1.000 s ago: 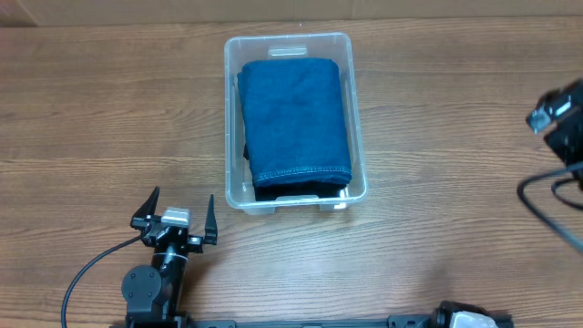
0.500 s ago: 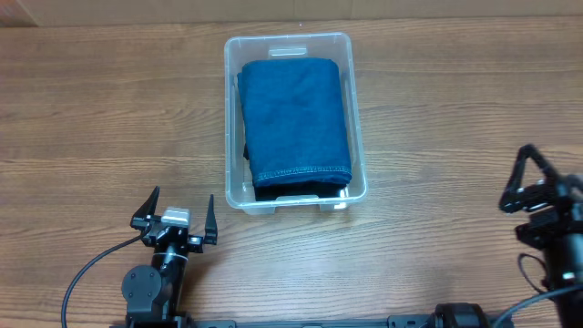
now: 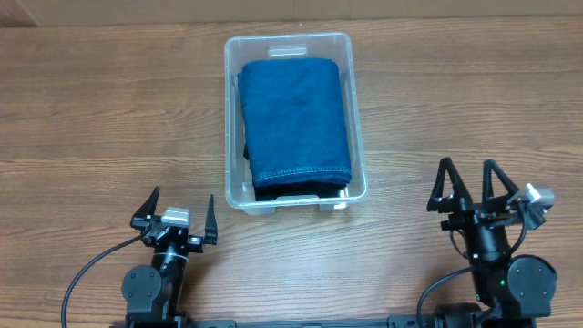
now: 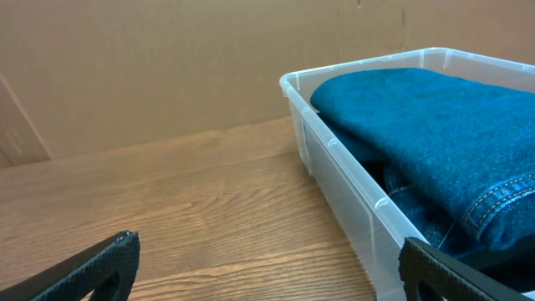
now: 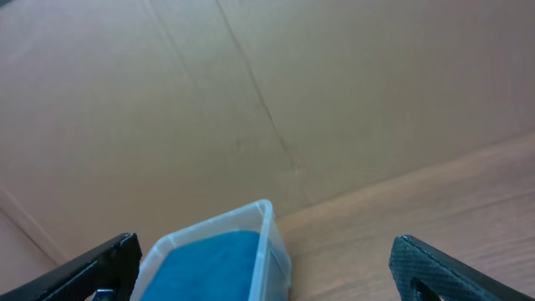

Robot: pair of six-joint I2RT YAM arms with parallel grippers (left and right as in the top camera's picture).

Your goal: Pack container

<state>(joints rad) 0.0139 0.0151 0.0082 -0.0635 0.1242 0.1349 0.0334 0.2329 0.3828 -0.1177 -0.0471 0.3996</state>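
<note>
The clear plastic container [image 3: 233, 109] stands at the table's middle back and holds folded blue jeans [image 3: 296, 114] over a darker cloth. My left gripper [image 3: 176, 211] is open and empty near the front, left of the container. My right gripper [image 3: 468, 188] is open and empty near the front right. In the left wrist view the container [image 4: 338, 159] with the jeans [image 4: 435, 125] is at the right. In the right wrist view the container [image 5: 266, 242] shows at the bottom between my open fingers [image 5: 267, 276].
A brown cardboard wall [image 4: 167, 67] runs along the table's far edge. Black cables trail from both arm bases at the front edge.
My right arm has swung from the right edge down and inward to the front right, gripper open. The left arm, container and jeans have not moved.
</note>
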